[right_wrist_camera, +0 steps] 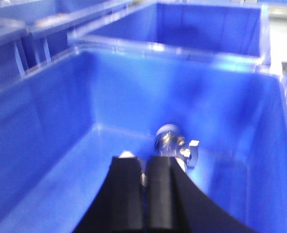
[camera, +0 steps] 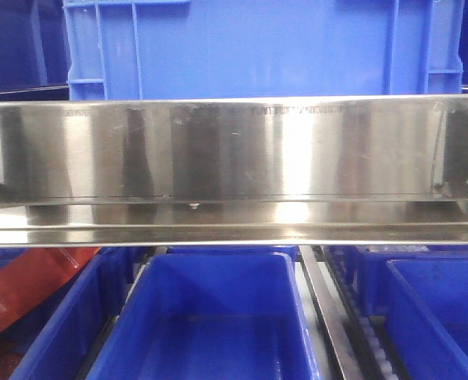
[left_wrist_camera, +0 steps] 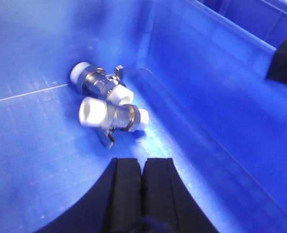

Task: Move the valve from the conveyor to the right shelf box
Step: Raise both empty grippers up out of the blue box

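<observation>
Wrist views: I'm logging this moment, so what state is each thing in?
Left pincer: shut, holding nothing.
Two valves: lying loose, touching, in the box's corner.
Left box: holds both valves.
Right pincer: shut; grip unclear.
Valve: low in the right box, just beyond the fingertips.

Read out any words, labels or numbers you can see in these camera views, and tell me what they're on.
No text can be read in any view.
Red strip at lower left, front view: tiny pale marks, too small and blurred to read.
Blue bins, steel shelf rail, valves: no visible lettering.
</observation>
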`<action>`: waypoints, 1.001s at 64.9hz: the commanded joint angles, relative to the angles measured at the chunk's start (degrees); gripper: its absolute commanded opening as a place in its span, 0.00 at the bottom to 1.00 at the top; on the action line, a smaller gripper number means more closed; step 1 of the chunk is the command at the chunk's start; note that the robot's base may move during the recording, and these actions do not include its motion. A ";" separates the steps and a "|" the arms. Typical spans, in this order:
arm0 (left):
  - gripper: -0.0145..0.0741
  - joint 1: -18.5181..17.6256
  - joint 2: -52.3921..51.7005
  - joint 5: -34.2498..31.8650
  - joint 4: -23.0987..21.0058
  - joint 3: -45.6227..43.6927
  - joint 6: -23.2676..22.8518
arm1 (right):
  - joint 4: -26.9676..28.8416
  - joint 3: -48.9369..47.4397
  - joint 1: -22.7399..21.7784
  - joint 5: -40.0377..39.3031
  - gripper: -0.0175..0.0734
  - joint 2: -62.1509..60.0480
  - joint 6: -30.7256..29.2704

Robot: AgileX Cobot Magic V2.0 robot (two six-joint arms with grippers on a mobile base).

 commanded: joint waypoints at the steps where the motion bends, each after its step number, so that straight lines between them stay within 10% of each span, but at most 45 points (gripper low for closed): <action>1: 0.04 0.25 -2.66 -1.07 -0.38 -0.72 -0.34 | 0.19 -0.31 -0.11 -1.21 0.01 -1.52 -0.30; 35: 0.04 0.03 -26.85 -27.72 0.31 28.98 0.11 | -4.36 27.18 -0.11 -18.50 0.01 -22.14 -0.30; 65: 0.04 1.54 -57.24 -29.30 3.42 61.14 0.11 | -5.04 47.31 -0.11 -20.40 0.01 -42.73 -0.30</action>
